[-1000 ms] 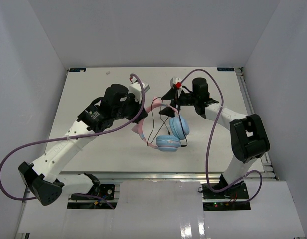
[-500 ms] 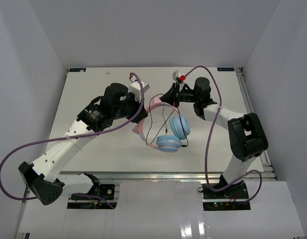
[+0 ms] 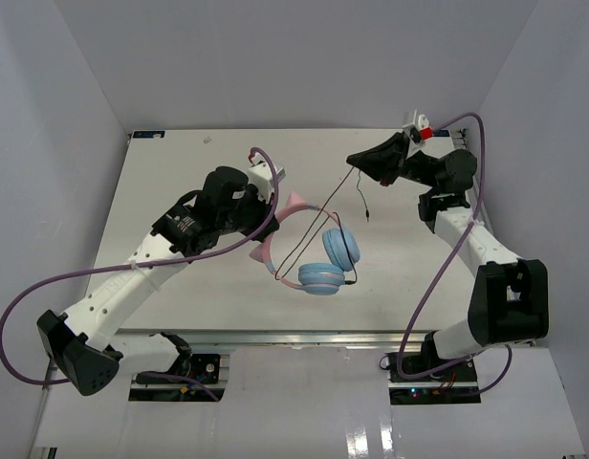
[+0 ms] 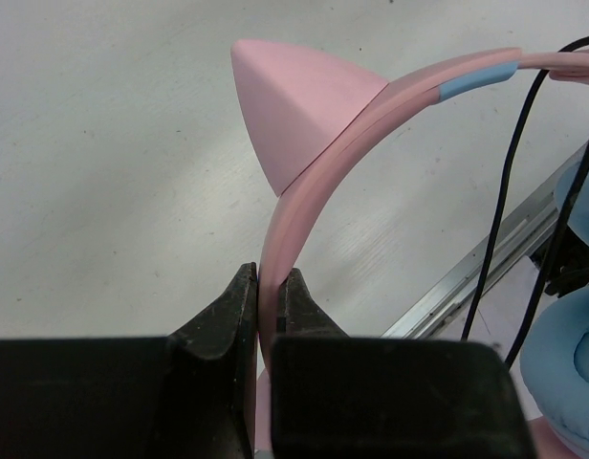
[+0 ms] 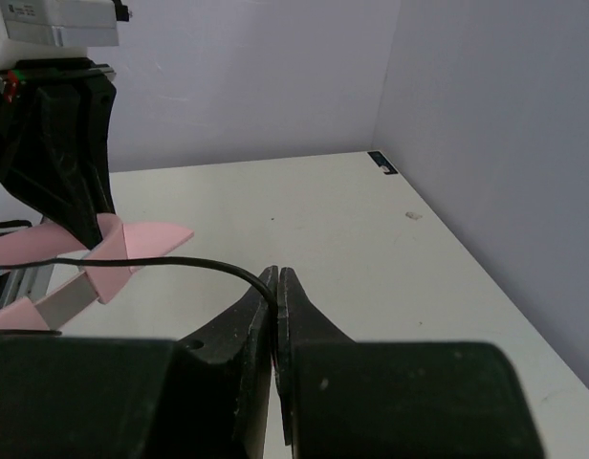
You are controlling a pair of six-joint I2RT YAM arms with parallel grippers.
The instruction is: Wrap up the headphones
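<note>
headphones (image 3: 318,260) at frame centre, my left gripper (image 4: 268,287) clamped on the headband (image 4: 318,158). My right gripper (image 5: 275,285), pinching the cable (image 3: 316,220), just swung from centre to upper right; cable now drawn out straight, so I reckon winding can start

I am watching the headband (image 4: 309,182) sitting between the fingers of the left pincer (image 4: 268,287), with the ear cups (image 3: 320,278) of the headphones (image 3: 340,249) hanging in the air to that pincer's right, nearer the arm bases. The cable (image 3: 318,222) is running from there up to the right pincer (image 3: 357,161), which is hanging over the table's far right part, well apart from the left pincer.
</note>
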